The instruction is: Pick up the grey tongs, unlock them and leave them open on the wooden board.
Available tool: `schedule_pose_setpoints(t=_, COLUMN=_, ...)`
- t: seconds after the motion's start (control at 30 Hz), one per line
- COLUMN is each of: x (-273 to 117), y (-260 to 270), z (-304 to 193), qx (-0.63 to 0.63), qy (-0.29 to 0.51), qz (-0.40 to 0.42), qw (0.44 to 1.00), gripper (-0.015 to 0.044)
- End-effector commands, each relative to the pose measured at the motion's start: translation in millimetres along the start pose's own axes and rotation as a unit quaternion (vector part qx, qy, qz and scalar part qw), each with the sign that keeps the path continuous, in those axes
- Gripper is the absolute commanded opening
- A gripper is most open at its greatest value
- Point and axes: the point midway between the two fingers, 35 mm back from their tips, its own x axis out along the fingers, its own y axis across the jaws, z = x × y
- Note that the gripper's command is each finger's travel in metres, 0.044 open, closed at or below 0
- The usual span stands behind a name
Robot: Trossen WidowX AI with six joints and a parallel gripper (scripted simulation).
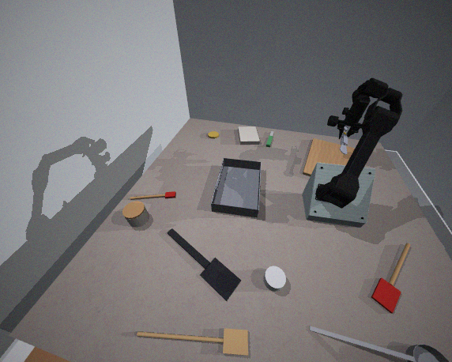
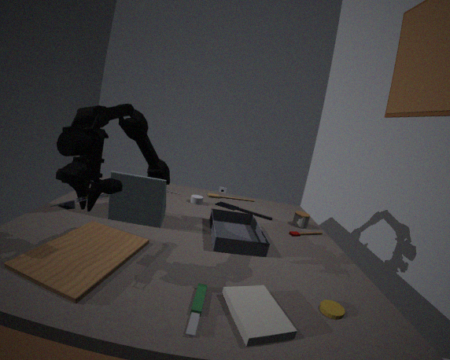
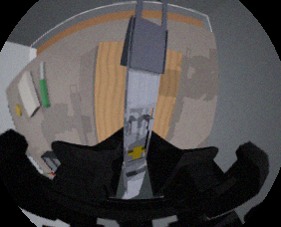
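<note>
The gripper (image 1: 344, 130) (image 2: 86, 208) (image 3: 136, 128) was clamped on the grey tongs (image 1: 344, 145) (image 3: 142, 87), holding them above the wooden board (image 1: 318, 152) (image 2: 79, 259) (image 3: 109, 95)

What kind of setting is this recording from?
Probably a kitchen worktop: a dark rectangular roasting tin, a flat wooden board and a black flat-bladed spatula point that way.

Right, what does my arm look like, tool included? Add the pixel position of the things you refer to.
The arm (image 1: 374, 136) (image 2: 145, 147) is matte black all over, with chunky joints and blocky links. The tool (image 1: 344, 132) (image 2: 86, 207) (image 3: 136, 128) is black too, with two tapered, pointed fingers. I can't make out any cables or markings on it.
</note>
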Motion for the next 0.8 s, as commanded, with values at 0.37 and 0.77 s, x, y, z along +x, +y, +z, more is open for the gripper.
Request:
schedule_pose_setpoints(t=0.37, x=26.1, y=-1.1, z=1.6, qx=-0.001, qy=-0.005, qz=-0.001, qw=1.000, gripper=-0.0150)
schedule_pose_setpoints(t=0.77, x=46.1, y=-1.4, z=1.0, qx=0.000, qy=-0.008, qz=0.000, qw=1.000, gripper=-0.0150)
